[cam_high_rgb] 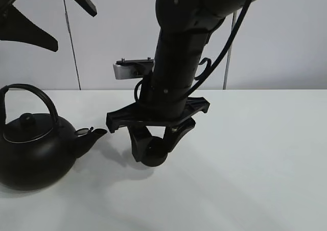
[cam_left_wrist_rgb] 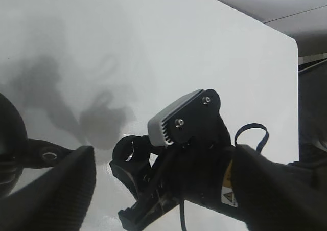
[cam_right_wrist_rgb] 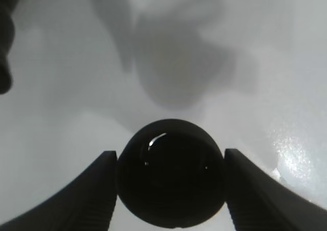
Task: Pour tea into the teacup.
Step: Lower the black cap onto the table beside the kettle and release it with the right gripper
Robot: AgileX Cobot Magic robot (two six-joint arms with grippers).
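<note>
The teacup (cam_high_rgb: 154, 158), small, round and matte black, sits between the fingers of my right gripper (cam_high_rgb: 152, 152), low over the white table near its middle. In the right wrist view both fingers (cam_right_wrist_rgb: 94, 190) press the sides of the teacup (cam_right_wrist_rgb: 171, 182). The cup is held clear of the table. The black kettle (cam_high_rgb: 30, 152) with an arched handle stands at the left, its spout (cam_high_rgb: 92, 134) pointing toward the cup, a short gap away. My left gripper (cam_high_rgb: 75, 30) is raised high at the upper left, open and empty.
The white table (cam_high_rgb: 255, 154) runs to a pale wall at the back. The right arm (cam_high_rgb: 179, 62) comes down over the table's middle. The left wrist view shows the kettle's spout (cam_left_wrist_rgb: 48, 154) and the right arm's wrist camera (cam_left_wrist_rgb: 179, 121).
</note>
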